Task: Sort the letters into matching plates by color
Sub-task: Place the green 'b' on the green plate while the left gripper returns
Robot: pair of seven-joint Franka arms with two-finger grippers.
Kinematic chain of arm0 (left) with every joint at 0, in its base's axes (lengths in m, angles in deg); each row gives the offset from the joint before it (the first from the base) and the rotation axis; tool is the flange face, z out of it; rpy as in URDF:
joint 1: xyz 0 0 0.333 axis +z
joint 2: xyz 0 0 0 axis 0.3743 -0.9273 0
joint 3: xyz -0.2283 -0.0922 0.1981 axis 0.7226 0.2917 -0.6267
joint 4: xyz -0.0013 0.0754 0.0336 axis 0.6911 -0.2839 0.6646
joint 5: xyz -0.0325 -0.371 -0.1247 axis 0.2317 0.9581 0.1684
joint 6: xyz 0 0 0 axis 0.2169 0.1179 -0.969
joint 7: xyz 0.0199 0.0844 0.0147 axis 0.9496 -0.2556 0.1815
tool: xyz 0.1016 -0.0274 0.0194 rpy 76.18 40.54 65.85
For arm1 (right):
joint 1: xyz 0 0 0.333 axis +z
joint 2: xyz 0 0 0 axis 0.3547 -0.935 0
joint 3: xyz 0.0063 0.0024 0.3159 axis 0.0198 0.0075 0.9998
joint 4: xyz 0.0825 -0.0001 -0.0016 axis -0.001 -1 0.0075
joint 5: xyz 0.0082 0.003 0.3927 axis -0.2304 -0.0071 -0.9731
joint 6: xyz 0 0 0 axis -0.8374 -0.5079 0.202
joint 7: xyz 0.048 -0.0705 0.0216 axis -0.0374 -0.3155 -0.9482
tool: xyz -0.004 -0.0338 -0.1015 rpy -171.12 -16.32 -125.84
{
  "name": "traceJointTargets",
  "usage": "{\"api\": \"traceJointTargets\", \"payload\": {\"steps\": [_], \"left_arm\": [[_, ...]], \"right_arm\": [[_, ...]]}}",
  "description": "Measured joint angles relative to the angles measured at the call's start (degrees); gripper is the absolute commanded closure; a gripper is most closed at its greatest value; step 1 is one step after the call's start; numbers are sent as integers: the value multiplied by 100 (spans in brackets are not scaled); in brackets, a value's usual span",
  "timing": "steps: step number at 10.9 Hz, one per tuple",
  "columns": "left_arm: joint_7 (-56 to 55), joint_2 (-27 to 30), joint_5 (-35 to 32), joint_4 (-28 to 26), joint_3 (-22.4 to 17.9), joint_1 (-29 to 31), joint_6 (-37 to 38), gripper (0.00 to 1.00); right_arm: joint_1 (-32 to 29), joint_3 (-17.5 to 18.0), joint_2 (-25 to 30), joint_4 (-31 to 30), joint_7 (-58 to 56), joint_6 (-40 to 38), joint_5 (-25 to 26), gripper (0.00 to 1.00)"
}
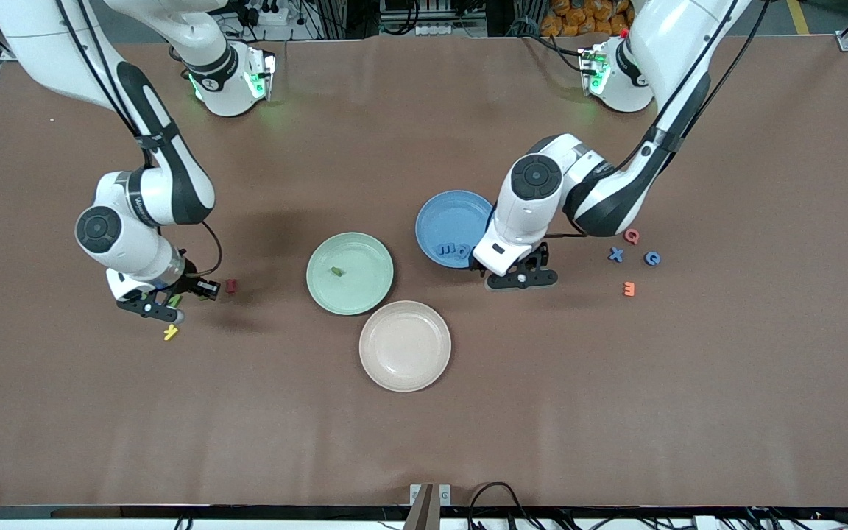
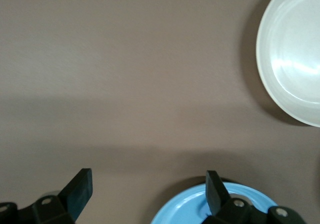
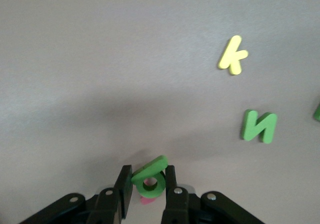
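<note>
My right gripper (image 1: pixel 161 309) (image 3: pixel 148 184) is shut on a green letter (image 3: pixel 149 176) (image 1: pixel 174 300), low over the table toward the right arm's end. A green N (image 3: pixel 258 126) lies on the table close by. The mint green plate (image 1: pixel 376 254) holds one green letter (image 1: pixel 336 271). The blue plate (image 1: pixel 453 213) (image 2: pixel 185 206) holds two blue letters (image 1: pixel 454 251). My left gripper (image 1: pixel 520 278) (image 2: pixel 147 191) is open and empty over the table at the blue plate's rim. A blue X (image 1: pixel 616 255) and a blue C (image 1: pixel 652 258) lie toward the left arm's end.
A beige plate (image 1: pixel 405 345) (image 2: pixel 295 54) sits nearer the front camera than the two colored plates. A yellow letter (image 1: pixel 171 333) (image 3: pixel 232 55) and a dark red one (image 1: pixel 231 285) lie by my right gripper. A pink Q (image 1: pixel 631 235) and an orange E (image 1: pixel 629 289) lie by the blue letters.
</note>
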Motion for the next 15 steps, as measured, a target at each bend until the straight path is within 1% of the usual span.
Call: {"api": "traceJointTargets", "payload": {"steps": [3, 6, 11, 15], "left_arm": [[365, 352, 0, -4, 6, 272, 213, 0], [583, 607, 0, -10, 12, 478, 316, 0], [1133, 764, 131, -12, 21, 704, 358, 0], [1839, 915, 301, -32, -9, 910, 709, 0]], "right_arm": [[350, 8, 35, 25, 260, -11, -178, 74], [777, 30, 53, 84, 805, -48, -186, 74], [1483, 54, 53, 188, 1456, -194, -213, 73], [2099, 57, 39, 292, 1850, -204, -367, 73]]}}
